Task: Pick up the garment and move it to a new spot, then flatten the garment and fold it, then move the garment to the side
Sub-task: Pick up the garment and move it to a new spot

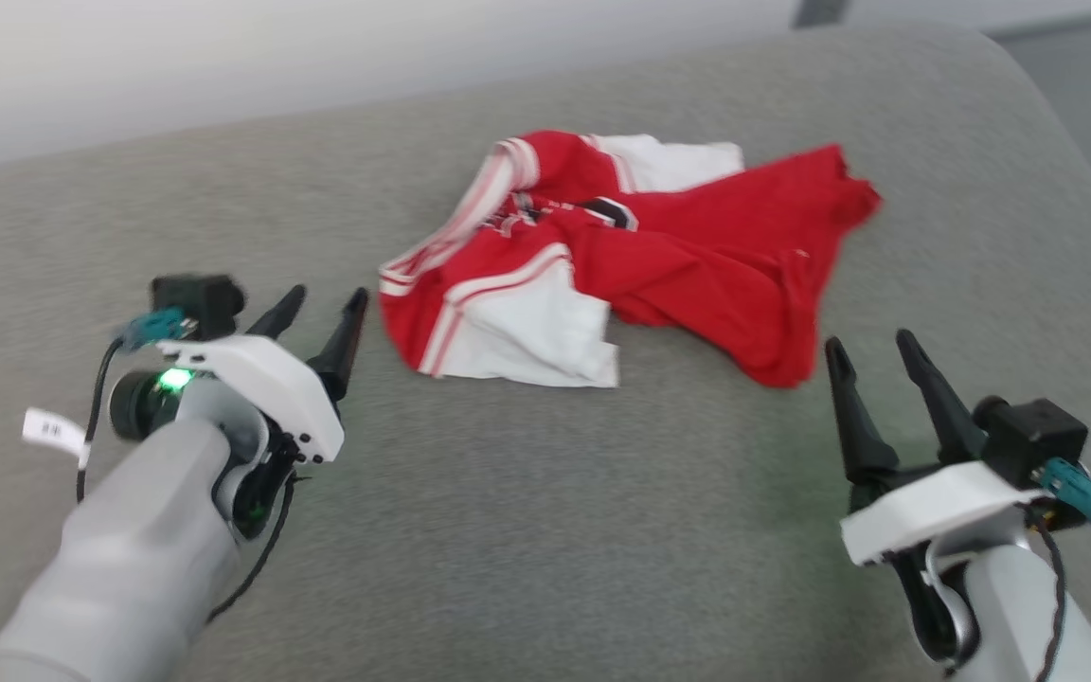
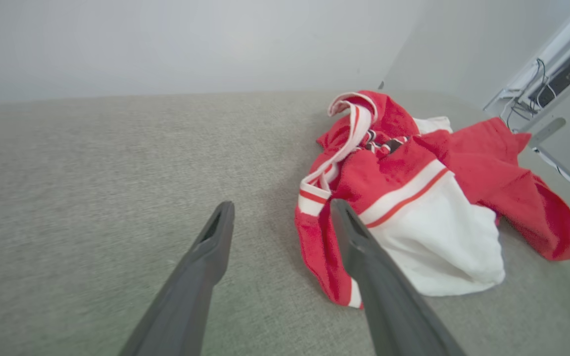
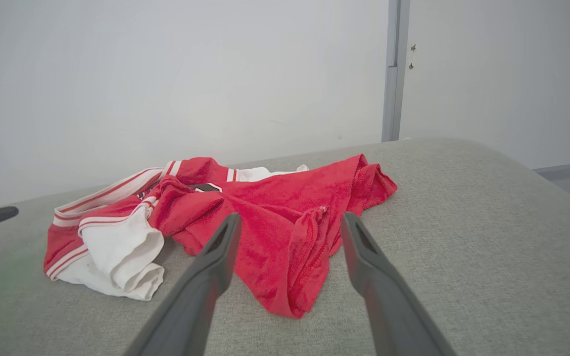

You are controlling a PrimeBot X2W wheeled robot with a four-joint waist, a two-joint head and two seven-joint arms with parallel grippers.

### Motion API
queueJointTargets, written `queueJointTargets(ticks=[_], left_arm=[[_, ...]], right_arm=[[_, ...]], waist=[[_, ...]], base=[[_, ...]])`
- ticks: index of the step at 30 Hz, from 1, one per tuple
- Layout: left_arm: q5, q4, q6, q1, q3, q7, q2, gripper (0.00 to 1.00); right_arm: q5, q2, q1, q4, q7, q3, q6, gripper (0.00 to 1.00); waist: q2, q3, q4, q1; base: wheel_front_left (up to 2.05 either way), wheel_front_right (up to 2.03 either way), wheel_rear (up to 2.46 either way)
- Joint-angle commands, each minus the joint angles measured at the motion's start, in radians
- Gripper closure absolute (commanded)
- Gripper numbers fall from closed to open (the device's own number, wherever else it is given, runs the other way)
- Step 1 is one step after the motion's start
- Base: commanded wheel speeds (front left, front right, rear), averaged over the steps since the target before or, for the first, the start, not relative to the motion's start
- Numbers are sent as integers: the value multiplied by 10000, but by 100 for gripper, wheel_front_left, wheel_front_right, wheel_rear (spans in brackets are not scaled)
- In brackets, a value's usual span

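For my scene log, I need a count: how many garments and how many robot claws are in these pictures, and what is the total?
Red-and-white jersey T-shirt: 1
Claws, both open: 2 (left claw, right claw)
Total: 3

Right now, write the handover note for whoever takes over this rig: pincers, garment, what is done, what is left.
Left pincer: open, empty, just off the garment's white-sleeved left edge, not touching it.
Right pincer: open, empty, just short of the red hem at the garment's near right.
Garment: lies crumpled in a heap on the grey cushioned surface, towards the far middle, between the two pincers.
Done: nothing that can be confirmed; whether it was already moved to a new spot cannot be told.
Left: grasp it, flatten it, fold it, move it to the side.
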Motion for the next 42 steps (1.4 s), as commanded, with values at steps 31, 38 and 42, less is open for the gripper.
queueJointTargets(ticks=[31, 38, 42], left_arm=[[8810, -7689, 445, 8932, 9746, -64, -2505, 0], [9271, -7582, 75, 9241, 10051, -64, -2930, 0], [9389, -7605, -51, 9323, 10220, -64, -3094, 0]], right_arm=[[-131, -931, 1228, -464, -22, -1141, -3, 0], [-175, -780, 1449, -500, -22, -1302, -3, 0], [-202, -705, 1471, -507, -22, -1304, -3, 0]], waist=[[0, -1745, 1919, 0], [0, -1856, 1929, 0], [0, -1846, 1926, 0]], base=[[0, 0, 0], [0, 0, 0], [0, 0, 0]])
